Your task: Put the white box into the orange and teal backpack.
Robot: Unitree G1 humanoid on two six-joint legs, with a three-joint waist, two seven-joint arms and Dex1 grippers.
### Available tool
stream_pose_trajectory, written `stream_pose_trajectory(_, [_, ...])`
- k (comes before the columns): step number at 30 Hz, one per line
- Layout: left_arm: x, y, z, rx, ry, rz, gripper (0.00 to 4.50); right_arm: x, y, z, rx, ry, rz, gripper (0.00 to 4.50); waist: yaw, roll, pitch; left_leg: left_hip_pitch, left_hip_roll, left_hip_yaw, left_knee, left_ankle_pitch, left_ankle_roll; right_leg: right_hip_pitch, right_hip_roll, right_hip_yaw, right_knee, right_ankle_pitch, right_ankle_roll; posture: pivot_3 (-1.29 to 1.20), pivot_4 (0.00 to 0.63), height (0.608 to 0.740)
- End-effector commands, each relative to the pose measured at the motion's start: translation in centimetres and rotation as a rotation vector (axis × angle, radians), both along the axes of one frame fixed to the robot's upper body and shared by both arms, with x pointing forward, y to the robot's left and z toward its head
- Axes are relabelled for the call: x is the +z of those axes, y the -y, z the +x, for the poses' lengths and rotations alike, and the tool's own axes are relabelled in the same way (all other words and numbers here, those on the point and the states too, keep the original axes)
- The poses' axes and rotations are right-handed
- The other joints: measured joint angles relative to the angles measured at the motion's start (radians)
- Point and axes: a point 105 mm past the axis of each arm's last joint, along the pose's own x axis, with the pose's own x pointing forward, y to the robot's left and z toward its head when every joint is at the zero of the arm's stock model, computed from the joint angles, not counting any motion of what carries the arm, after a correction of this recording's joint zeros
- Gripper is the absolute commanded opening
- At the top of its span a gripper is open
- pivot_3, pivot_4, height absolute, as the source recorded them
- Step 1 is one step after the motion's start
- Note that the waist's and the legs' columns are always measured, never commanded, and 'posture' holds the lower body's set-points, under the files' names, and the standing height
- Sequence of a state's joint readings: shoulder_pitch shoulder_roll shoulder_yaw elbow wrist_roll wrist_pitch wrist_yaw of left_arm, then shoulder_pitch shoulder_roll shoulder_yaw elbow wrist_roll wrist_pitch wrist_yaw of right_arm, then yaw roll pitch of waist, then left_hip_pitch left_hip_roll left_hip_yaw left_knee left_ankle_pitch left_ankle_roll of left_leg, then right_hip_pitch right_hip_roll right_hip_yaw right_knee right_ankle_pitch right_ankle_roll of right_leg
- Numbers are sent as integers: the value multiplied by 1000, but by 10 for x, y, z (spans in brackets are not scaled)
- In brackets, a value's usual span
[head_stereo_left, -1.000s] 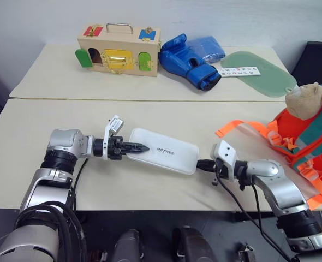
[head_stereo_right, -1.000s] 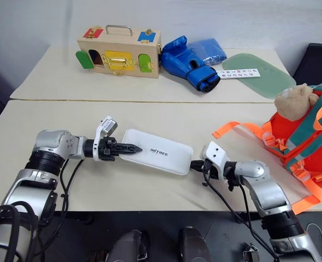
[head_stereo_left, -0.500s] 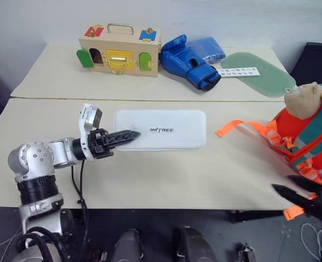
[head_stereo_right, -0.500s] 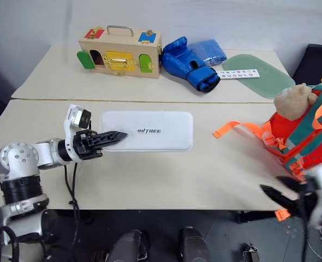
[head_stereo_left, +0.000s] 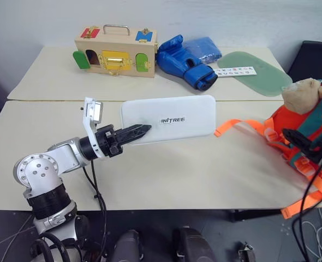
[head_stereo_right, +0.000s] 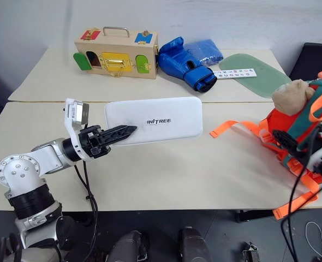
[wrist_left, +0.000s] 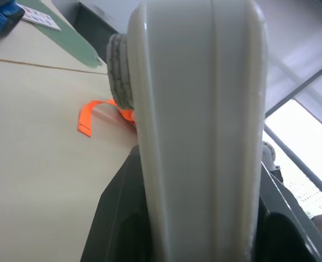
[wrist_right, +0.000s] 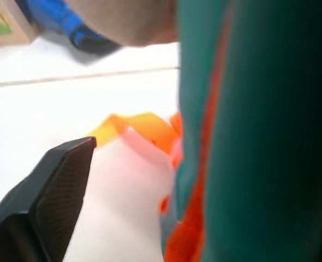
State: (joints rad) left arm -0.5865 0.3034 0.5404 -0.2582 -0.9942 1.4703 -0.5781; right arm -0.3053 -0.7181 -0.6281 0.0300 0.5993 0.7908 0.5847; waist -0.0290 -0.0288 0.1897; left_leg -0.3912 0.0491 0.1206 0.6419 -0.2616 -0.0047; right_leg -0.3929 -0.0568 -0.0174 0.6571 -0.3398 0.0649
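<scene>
Two benches [head_stereo_left: 166, 174] pushed together here, and the far one along the top of the frame has a wooden box with coloured doors [head_stereo_left: 116, 50], blue boxing gloves [head_stereo_left: 185, 60] and a green mat [head_stereo_left: 259, 73] with a card on it. Nothing sits between the white box [head_stereo_left: 169, 119] at centre and the orange and teal backpack [head_stereo_left: 308, 142] at the right edge, just bare benchtop and a loose orange strap [head_stereo_left: 234, 126]. Left claw [head_stereo_left: 142, 130] is clamped on the white box's left end, holding it up off the bench. Right claw [head_stereo_left: 293, 139] is at the backpack's front; it's wide open.
</scene>
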Motion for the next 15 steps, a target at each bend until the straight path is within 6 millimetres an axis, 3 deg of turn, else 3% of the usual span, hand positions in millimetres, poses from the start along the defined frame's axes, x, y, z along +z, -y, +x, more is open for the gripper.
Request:
stream_pose_trajectory(1, [16,-11,4,56,73,-14,1390,8,1,7,6,61,-27,3163,0,0,0,0,0,0,0,0,0,0,0,0,0,0,0,0,150,740])
stream_pose_trajectory(6, [17,-26,9,135,105,20,1390,9,-11,9,92,90,-51,1359,1,0,0,0,0,0,-1,0,0,0,0,0,0,0,0,0,150,740])
stream_pose_trajectory(10, [16,-46,22,265,139,73,1390,21,-34,8,250,134,-41,117,-2,0,0,0,1,1,0,0,0,0,0,0,0,0,0,0,150,740])
stream_pose_trajectory(15, [23,-68,32,362,207,132,1390,37,-111,-20,761,112,-43,58,-6,1,0,1,2,2,-5,1,-2,-1,2,1,-1,0,0,0,150,740])
